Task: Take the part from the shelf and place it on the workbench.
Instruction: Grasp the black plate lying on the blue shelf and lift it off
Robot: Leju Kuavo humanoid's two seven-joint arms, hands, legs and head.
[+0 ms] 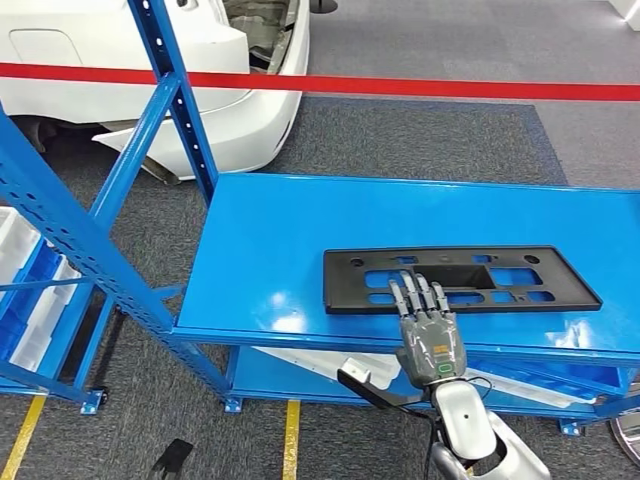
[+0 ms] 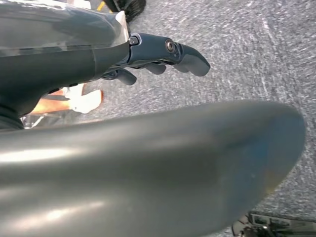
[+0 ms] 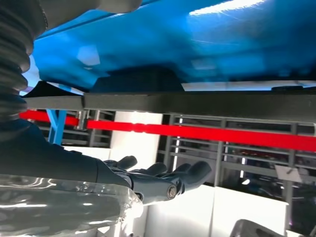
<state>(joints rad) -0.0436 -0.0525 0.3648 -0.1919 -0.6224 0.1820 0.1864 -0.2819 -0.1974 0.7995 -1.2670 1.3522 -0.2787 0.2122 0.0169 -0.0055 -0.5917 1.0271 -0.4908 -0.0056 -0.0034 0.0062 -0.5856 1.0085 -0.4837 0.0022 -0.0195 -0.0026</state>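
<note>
The black part (image 1: 460, 281), a long flat plate with cut-out slots, was seen lying flat on the blue shelf (image 1: 302, 240), towards its near edge and its right half. The right hand (image 1: 427, 330) was raised over the near edge of the shelf, its fingers (image 1: 413, 292) stretched out straight and slightly apart, their tips overlapping the near edge of the part in the head view. Whether the fingertips actually touched the plate could not be told from that angle; nothing was gripped by them. In the right wrist view the same fingers (image 3: 164, 175) were shown extended and empty. The left hand (image 2: 164, 54) was seen above grey carpet (image 2: 253, 59), its fingers loosely extended with nothing held. A red barrier tape (image 1: 453, 87) and a white car body (image 1: 226, 90) were visible beyond the shelf, and blue shelf uprights (image 1: 83, 240) stood to the left.
</note>
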